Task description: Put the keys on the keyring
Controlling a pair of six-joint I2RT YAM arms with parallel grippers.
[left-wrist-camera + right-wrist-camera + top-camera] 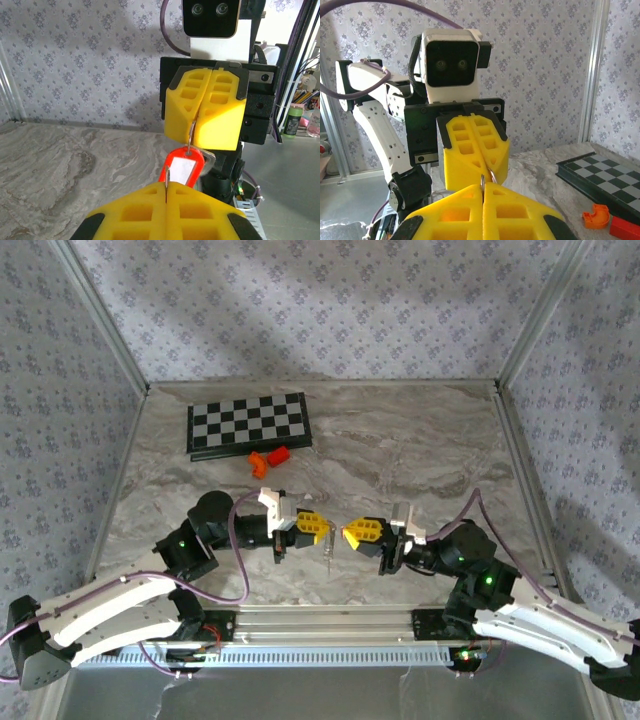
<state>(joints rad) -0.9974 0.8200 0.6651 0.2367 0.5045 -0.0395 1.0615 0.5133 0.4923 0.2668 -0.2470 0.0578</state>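
right gripper (483, 187): pinching keyring (492, 176) wire | left gripper (485, 170) opposite (closed)

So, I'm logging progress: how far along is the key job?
Done: both pieces are off the table. In hand: the right hand is shut on the keyring by its wire; the left hand pinches a thin metal sliver, likely a key. Left: threading it on; the hands face each other, apart.

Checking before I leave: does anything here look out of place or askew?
Nothing spilled or damaged. The chessboard lies slightly skewed to the far edge of the table, with an orange and a red block loose in front of it.
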